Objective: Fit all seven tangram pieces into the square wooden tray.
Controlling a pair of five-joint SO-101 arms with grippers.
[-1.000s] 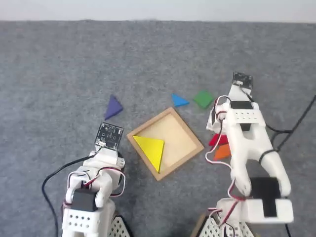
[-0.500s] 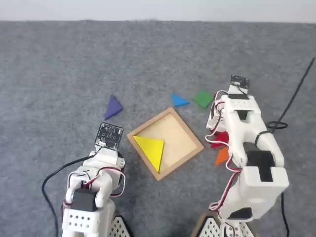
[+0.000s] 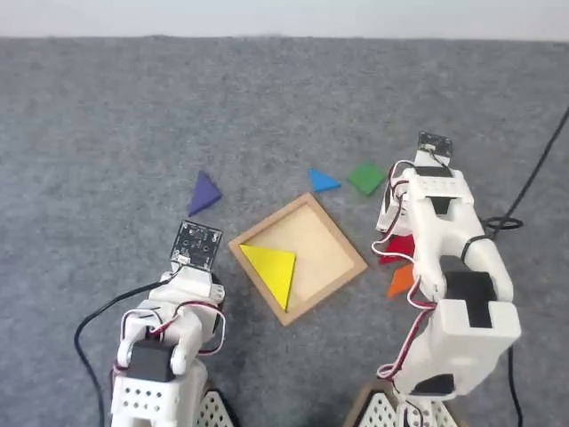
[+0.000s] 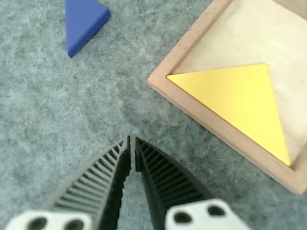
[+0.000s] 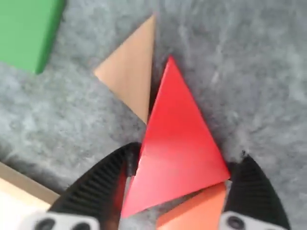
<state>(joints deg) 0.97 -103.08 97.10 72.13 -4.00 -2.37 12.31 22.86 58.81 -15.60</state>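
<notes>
The square wooden tray (image 3: 352,255) lies mid-table with a yellow triangle (image 3: 271,267) in it. My right gripper (image 5: 187,153) is open, its fingers (image 5: 103,177) on either side of a red triangle (image 5: 177,139) that lies on the mat. An orange piece (image 5: 194,213) touches the red one, and a tan triangle (image 5: 132,81) and a green square (image 5: 26,28) lie beyond. My left gripper (image 4: 132,143) is shut and holds nothing, just off the tray's corner (image 4: 160,81), with a dark blue triangle (image 4: 82,21) farther off. A small blue triangle (image 3: 323,181) lies behind the tray.
The grey mat (image 3: 133,116) is open at the back and the left. The right arm (image 3: 436,213) hangs over the pieces right of the tray. Cables (image 3: 93,325) trail near both arm bases.
The right arm's upper part swung over toward the tray side and its gripper settled over the red triangle. The left arm and the other pieces have not moved.
</notes>
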